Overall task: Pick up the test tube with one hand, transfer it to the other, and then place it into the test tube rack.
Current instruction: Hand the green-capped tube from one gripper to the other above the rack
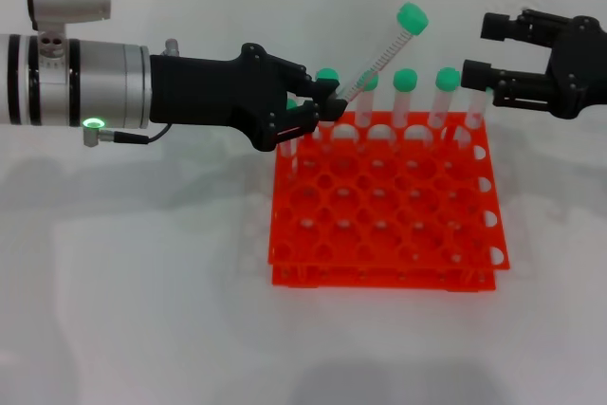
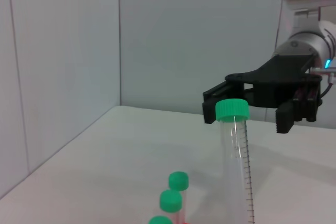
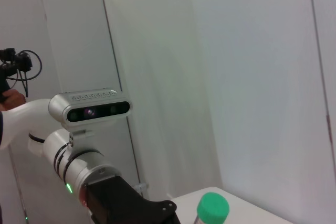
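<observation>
My left gripper (image 1: 325, 107) is shut on the lower part of the test tube (image 1: 379, 56), a clear tube with a green cap that tilts up and to the right over the back row of the orange-red test tube rack (image 1: 389, 278). To the right of the cap, my right gripper (image 1: 482, 48) stands open, a short gap away from the tube. In the left wrist view the held test tube (image 2: 237, 150) rises in front of the right gripper (image 2: 248, 109). The right wrist view shows the tube's green cap (image 3: 212, 207) beside the left gripper (image 3: 128, 205).
Several other green-capped tubes (image 1: 405, 92) stand upright in the rack's back row, just under the held tube; their caps (image 2: 171, 201) show in the left wrist view. The white table (image 1: 142, 282) spreads around the rack, and a grey wall (image 2: 173, 40) stands behind.
</observation>
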Controlling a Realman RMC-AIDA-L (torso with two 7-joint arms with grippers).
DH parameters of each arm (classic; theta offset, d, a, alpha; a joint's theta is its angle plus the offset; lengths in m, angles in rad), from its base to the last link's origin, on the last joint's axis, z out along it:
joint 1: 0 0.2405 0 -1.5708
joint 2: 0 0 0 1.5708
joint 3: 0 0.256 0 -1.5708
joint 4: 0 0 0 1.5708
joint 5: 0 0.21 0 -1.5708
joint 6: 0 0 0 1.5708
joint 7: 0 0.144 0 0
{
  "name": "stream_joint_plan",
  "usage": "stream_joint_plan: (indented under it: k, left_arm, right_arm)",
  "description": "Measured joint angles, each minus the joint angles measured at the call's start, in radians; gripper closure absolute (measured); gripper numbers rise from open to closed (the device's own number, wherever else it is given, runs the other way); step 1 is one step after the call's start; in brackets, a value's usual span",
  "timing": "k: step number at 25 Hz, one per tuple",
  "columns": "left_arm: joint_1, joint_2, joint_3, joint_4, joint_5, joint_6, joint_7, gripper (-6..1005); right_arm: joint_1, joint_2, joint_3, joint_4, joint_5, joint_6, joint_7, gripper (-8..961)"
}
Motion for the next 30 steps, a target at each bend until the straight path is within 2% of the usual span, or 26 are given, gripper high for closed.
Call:
stream_joint_plan:
  k: [17, 30]
  left_arm:
    - [0.005, -0.002, -0.003, 0.000, 0.000, 0.011, 0.001, 824]
    - [0.010, -0.004, -0.002, -0.002, 0.000, 0.011, 0.001, 824]
  right_arm:
    - [0.018, 0.003, -0.044, 0.004, 0.037, 0.011, -0.001, 187]
    - [0.065, 0.005, -0.087, 0.039, 0.053, 0.040, -0.008, 187]
